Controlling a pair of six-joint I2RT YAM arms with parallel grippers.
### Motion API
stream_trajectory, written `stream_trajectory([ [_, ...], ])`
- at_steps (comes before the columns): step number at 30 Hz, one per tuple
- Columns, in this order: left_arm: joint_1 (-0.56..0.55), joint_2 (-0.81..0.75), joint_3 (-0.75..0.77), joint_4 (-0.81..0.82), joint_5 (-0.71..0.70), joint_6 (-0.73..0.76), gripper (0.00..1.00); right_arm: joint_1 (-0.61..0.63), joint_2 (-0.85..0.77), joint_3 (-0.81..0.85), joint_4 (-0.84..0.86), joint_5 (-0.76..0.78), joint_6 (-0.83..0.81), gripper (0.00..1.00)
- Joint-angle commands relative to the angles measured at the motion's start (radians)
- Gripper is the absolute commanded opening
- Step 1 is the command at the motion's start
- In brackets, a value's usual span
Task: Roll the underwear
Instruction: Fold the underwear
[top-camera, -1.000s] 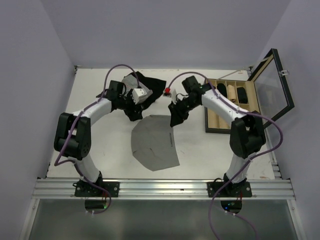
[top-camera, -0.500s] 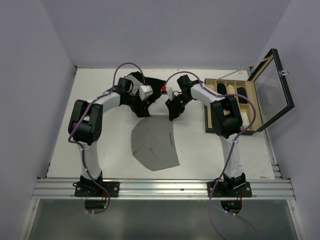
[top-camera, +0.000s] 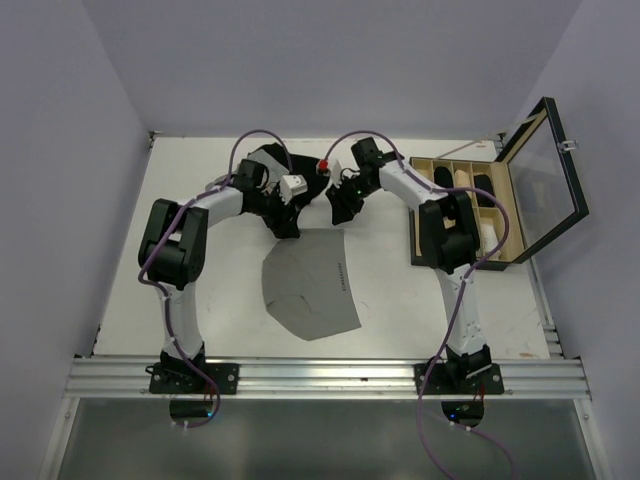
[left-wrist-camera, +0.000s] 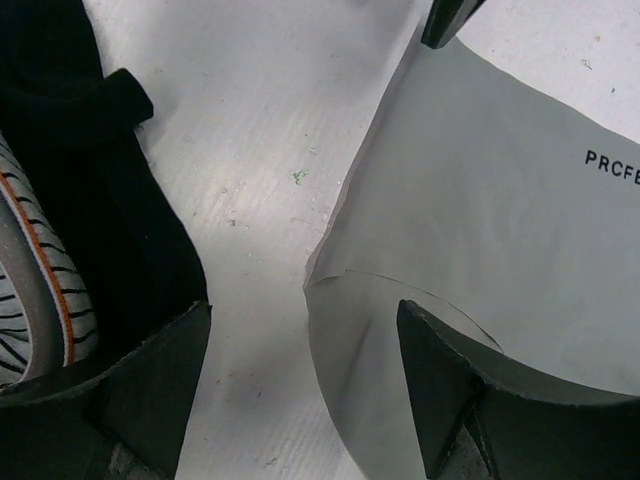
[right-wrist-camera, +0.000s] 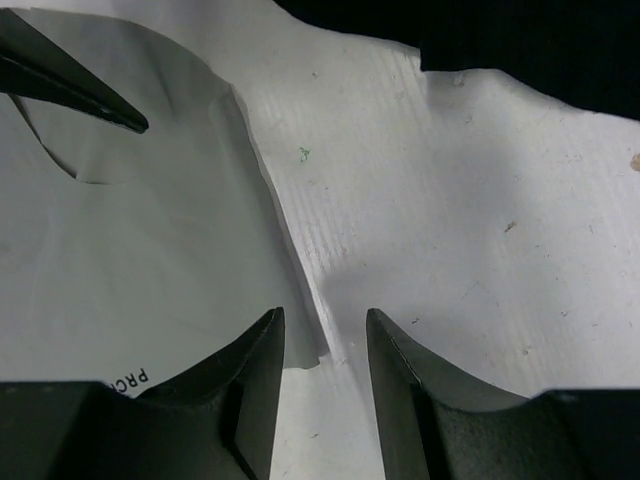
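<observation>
Right arm reached forward; both jaws, released, straddle far corners of the underwear (top-camera: 310, 285).

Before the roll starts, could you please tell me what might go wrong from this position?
1. The left tool stands open with one finger right beside the black garment and the striped garment; closing there could pinch them along with the underwear.
2. The right tool straddles only the very corner of the underwear's edge; such a thin bite may slip, so the roll could begin skewed.
</observation>
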Motion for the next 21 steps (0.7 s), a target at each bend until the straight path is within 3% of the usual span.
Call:
stream_trajectory([
  [1, 0.006, -0.013, -0.007, 0.048, 0.002, -0.015, 0.79, -0.002, 0.039, 0.041, -0.027, 0.012, -0.063, 0.43],
  [12, -0.008, 0.079, 0.111, -0.009, 0.057, -0.002, 0.74, -0.002, 0.106, 0.131, -0.151, -0.014, -0.119, 0.40],
  [21, -0.014, 0.148, 0.200, -0.131, 0.069, 0.047, 0.62, -0.002, 0.122, 0.151, -0.216, -0.034, -0.163, 0.35],
])
